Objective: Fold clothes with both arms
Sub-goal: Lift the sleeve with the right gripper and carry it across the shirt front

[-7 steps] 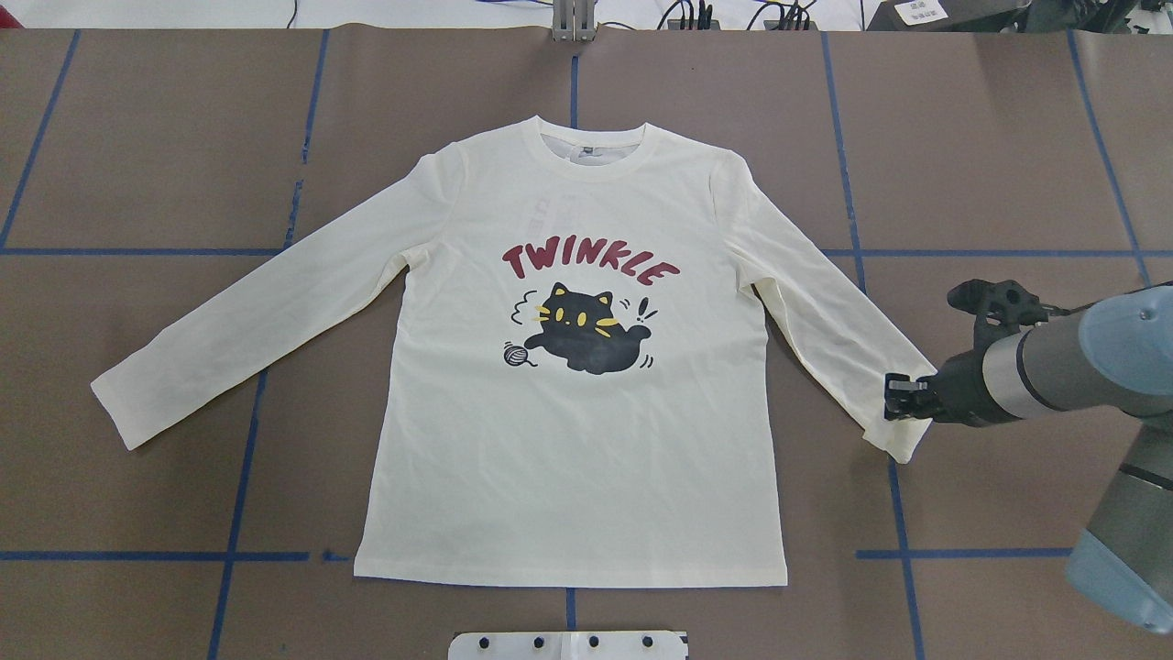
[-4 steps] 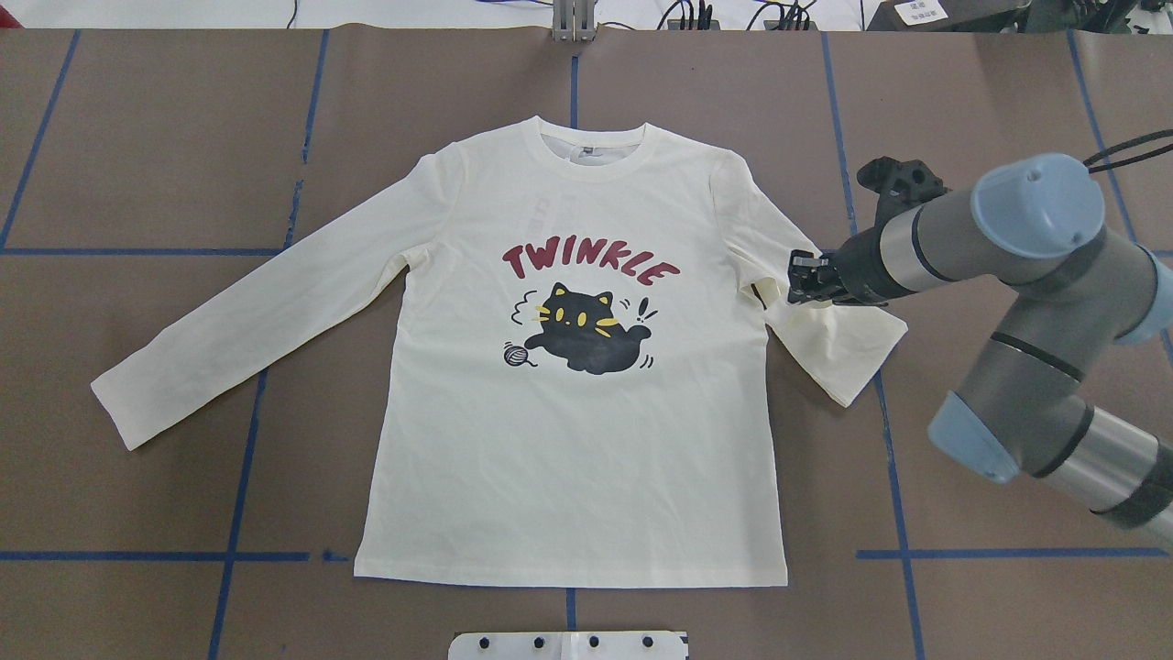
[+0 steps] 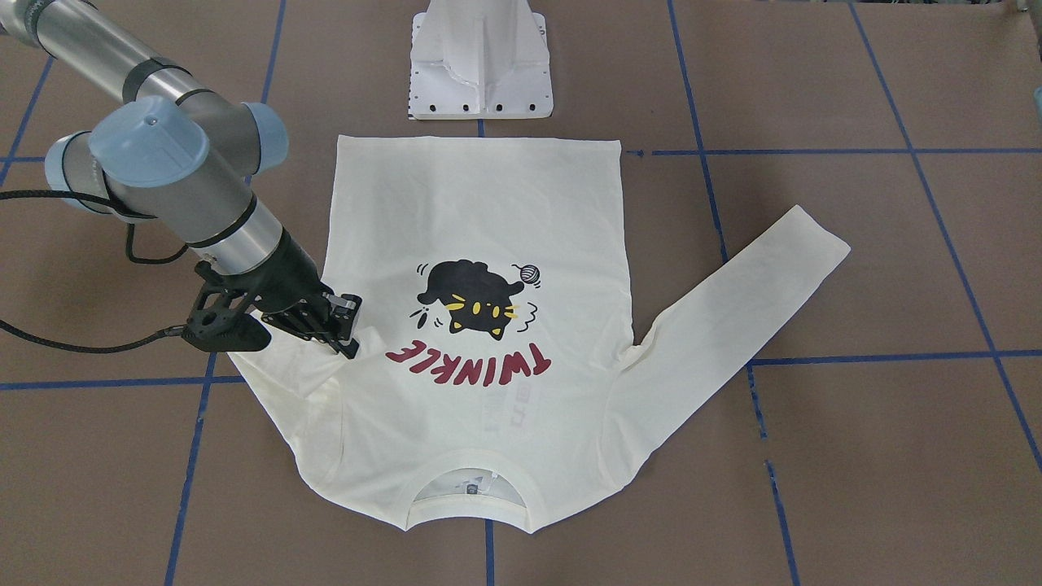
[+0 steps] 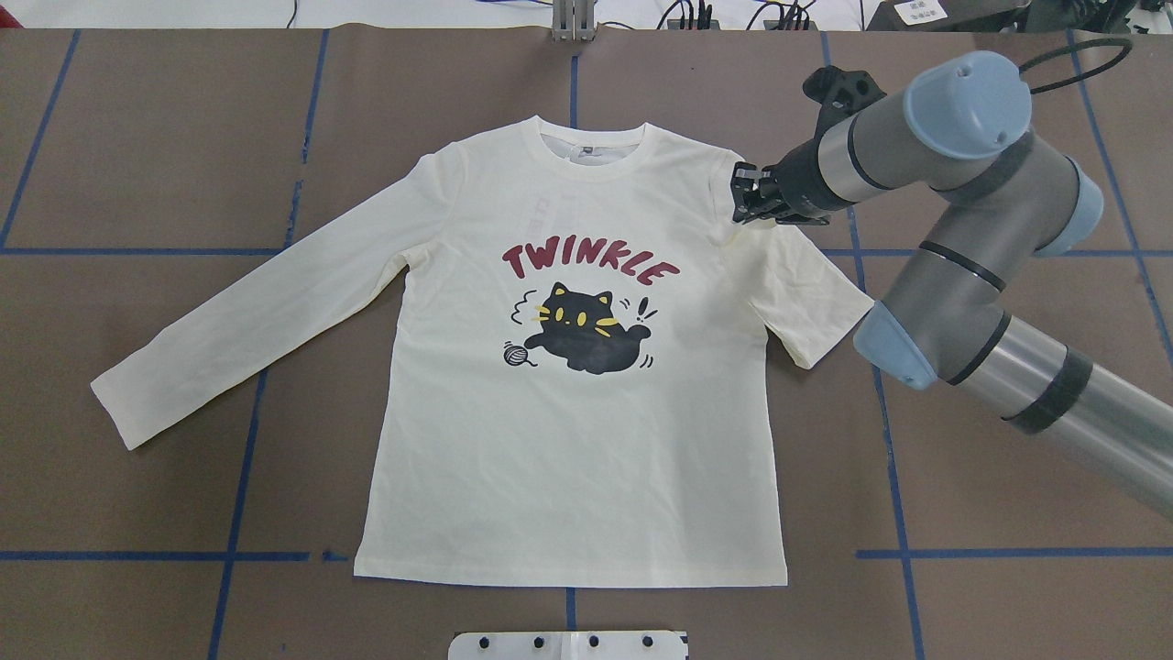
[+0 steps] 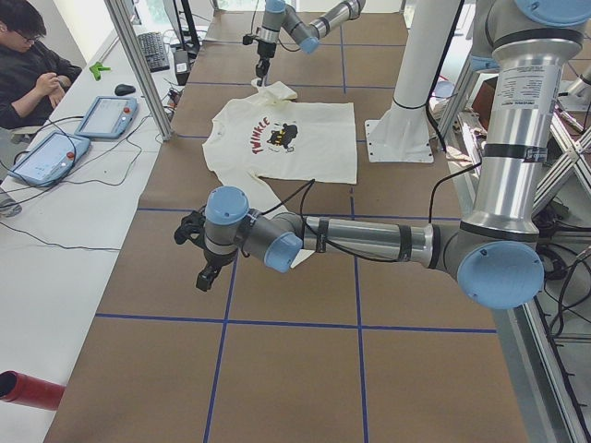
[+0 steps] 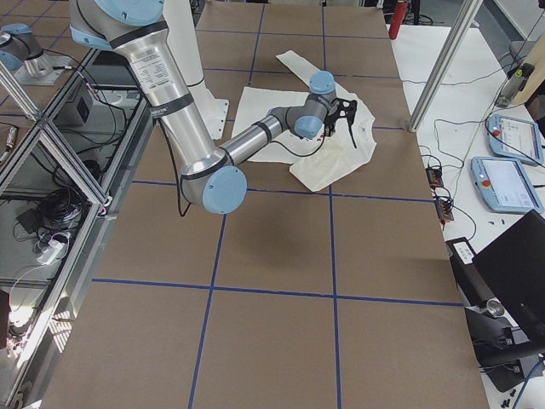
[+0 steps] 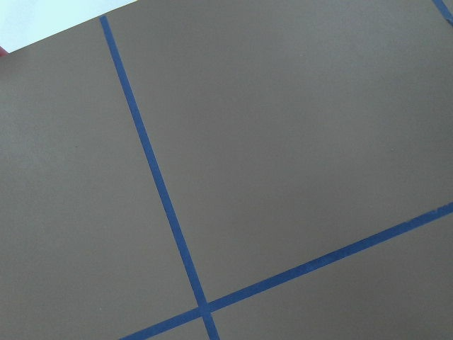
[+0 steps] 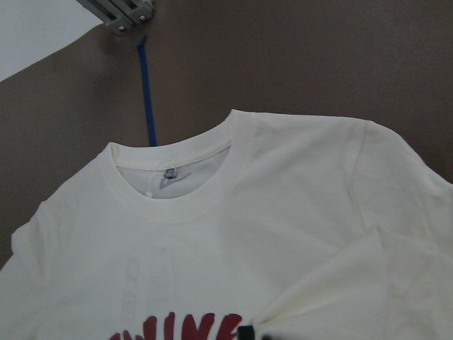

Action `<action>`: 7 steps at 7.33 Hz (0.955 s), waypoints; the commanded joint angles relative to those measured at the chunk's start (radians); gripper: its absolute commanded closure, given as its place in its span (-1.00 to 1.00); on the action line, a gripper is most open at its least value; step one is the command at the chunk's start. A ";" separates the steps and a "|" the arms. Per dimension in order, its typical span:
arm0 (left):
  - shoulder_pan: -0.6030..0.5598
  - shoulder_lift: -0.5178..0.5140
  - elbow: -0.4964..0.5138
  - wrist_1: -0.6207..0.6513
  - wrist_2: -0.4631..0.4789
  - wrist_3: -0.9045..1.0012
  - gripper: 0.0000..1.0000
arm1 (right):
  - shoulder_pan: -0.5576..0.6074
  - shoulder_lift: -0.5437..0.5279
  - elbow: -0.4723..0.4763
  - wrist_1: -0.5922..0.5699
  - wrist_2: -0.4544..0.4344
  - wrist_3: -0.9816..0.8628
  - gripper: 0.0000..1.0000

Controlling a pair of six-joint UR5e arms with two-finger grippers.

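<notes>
The brown tabletop [image 4: 137, 137] is showing blue tape lines [image 4: 137, 555] that are making big squares. The shirt [image 4: 568, 477] is lying flat in the middle of it. Its front is facing up and its neck is pointing away from the robot.

The right arm [image 4: 962, 266] is reaching in over the shirt's right side. The left arm [image 5: 369, 240] is stretching out well above bare tabletop, well apart from the shirt.

The left sleeve [image 4: 247, 321] is lying straight out and flat. The right sleeve [image 4: 806, 293] is bending back on itself, so its end is sitting up by the shoulder.

The right tool [image 4: 740, 195] is pinching the end of that bent sleeve. Its fingers are squeezing tight on the cloth, right at the shoulder. The left tool [image 5: 205, 275] is pointing down at the tabletop. It is showing only in the side view, so I cannot tell how wide it is. Its own camera is seeing brown tabletop, blue lines and a white corner past the table's edge.

On the shirt's front, red letters [image 4: 591, 261] are curving over a black cat [image 4: 586, 335]. A tiny yarn ball [image 4: 516, 355] is sitting just beside the cat.
</notes>
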 commanded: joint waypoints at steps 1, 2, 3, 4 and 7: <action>0.000 0.003 -0.001 0.002 0.002 0.000 -1.00 | 0.004 0.258 -0.294 0.149 -0.011 0.008 1.00; 0.000 0.001 0.001 0.002 0.002 0.000 -1.00 | -0.004 0.354 -0.444 0.225 -0.046 0.008 1.00; 0.000 0.000 0.003 0.002 0.002 0.000 -1.00 | -0.030 0.437 -0.550 0.270 -0.089 0.008 1.00; 0.000 0.000 0.001 0.000 0.002 0.000 -1.00 | -0.098 0.501 -0.620 0.278 -0.232 0.008 1.00; 0.000 0.003 0.004 0.000 0.002 -0.002 -1.00 | -0.169 0.515 -0.651 0.454 -0.312 0.010 1.00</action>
